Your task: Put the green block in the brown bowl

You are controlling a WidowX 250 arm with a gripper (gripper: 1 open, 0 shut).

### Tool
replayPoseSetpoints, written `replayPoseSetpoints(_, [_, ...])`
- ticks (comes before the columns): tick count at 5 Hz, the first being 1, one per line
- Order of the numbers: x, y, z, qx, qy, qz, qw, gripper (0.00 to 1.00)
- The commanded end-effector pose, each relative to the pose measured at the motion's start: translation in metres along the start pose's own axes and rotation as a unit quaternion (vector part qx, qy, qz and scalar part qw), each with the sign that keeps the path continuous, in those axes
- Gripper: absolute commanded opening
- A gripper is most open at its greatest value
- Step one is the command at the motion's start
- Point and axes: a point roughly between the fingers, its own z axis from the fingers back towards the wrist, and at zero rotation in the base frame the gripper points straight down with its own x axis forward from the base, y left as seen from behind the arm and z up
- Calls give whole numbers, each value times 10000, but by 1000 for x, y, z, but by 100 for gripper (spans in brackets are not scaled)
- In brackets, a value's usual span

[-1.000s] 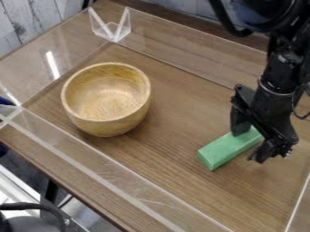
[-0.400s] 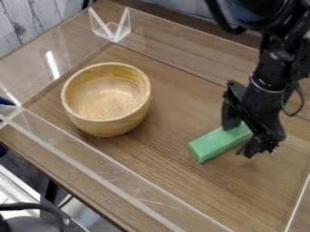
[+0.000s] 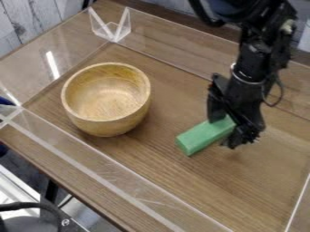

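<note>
The green block [image 3: 198, 139] lies flat on the wooden table, right of centre. My gripper [image 3: 230, 128] points down over the block's right end. Its dark fingers [image 3: 244, 136] stand open, one on each side of that end, low to the table. Whether a finger presses on the block I cannot tell. The brown bowl [image 3: 75, 83] stands upright and empty to the left, about a third of a bowl's width from the block.
Clear acrylic walls [image 3: 72, 186] fence the table along the front and left edges. A clear corner bracket [image 3: 111, 24] stands at the back. Bare wood lies between the bowl and the block.
The gripper has moved left toward the bowl. The green block has slid left with it, staying between the fingers. The bowl has not moved.
</note>
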Motion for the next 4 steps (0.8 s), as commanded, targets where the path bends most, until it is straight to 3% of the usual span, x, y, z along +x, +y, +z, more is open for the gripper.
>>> replayPoseSetpoints(1, [-28,16,-19,-154,702,191,9972,100])
replayPoseSetpoints(3, [-15,35,-20,46,626,540,9966,100])
replayPoseSetpoints(4, [-20,44,-20,84,803,583,9950,100])
